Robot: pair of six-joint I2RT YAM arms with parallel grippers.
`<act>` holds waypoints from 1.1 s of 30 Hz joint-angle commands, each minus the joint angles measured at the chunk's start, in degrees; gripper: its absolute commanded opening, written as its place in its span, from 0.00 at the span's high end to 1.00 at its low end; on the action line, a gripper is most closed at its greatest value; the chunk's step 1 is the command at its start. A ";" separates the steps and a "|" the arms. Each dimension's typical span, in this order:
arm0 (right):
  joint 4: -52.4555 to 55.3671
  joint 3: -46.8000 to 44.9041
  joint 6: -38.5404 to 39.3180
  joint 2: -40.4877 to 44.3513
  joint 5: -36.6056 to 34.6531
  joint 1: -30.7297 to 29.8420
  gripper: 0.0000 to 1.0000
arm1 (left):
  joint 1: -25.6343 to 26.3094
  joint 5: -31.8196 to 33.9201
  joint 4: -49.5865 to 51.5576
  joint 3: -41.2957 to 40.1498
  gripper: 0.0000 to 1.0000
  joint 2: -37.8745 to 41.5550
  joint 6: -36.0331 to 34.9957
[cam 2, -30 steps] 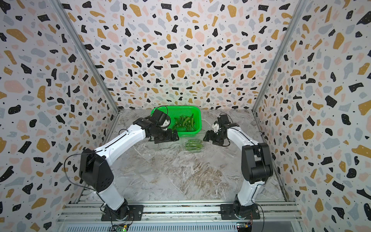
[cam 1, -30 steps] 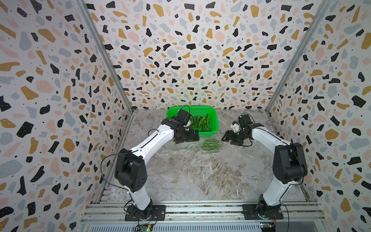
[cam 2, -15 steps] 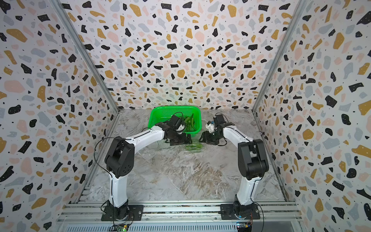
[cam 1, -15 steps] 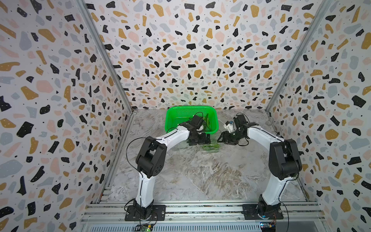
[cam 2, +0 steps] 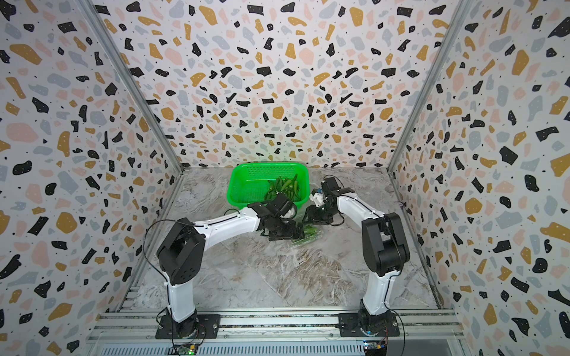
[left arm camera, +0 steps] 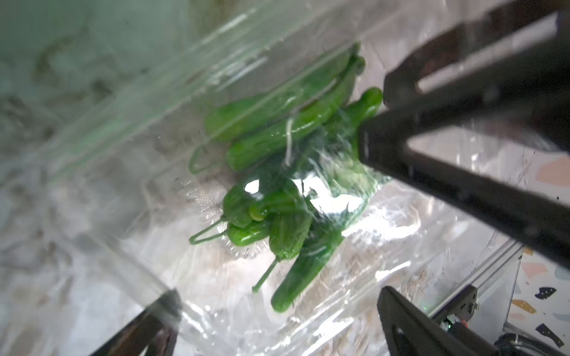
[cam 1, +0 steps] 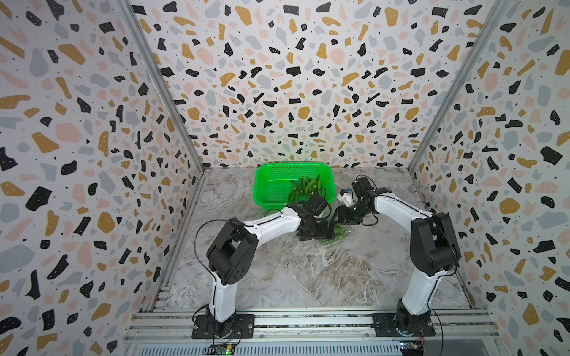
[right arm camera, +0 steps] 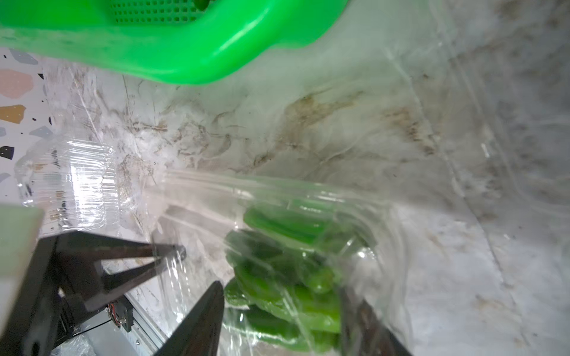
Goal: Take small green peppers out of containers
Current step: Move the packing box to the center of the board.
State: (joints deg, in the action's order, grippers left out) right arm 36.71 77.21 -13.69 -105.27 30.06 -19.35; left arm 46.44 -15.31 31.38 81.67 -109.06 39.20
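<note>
The pack of peppers lies on the desk, just near the basket. Over it the left tool hangs released; the right tool straddles it, grip unclear. The thin plastic may slip or crumple, and peppers could get squashed or spill.

A robotics lab test cell, not a home or a shop. Three flat walls printed with a terrazzo pattern box in a marble-look worktop, and bare aluminium posts run up the back corners. Along the front edge lies an aluminium rail; black base plates bolt a white-and-black left arm and right arm to it. Loose black cables loop off the arms, and a small exposed circuit board with a lit green light sits below the rail
</note>
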 commanded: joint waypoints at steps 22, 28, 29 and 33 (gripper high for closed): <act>8.66 0.54 -4.88 7.84 -4.85 -20.63 0.17 | 15.53 7.58 18.02 -29.52 0.01 39.23 18.70; 12.60 2.21 -4.49 13.82 -1.28 -12.09 0.16 | 15.53 10.56 28.65 -24.59 0.01 42.47 16.92; 12.37 0.66 -4.47 15.57 -0.30 -10.78 0.16 | 15.53 11.73 29.70 -23.57 0.01 42.52 16.35; 9.33 -9.25 -4.30 21.68 3.74 -6.16 0.16 | 15.44 14.69 31.38 -19.18 0.01 40.63 13.22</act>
State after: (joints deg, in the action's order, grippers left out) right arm 44.18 72.42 -18.72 -87.02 30.06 -26.55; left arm 61.80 -4.38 58.96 59.46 -67.53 55.02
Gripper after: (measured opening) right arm 0.837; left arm 0.991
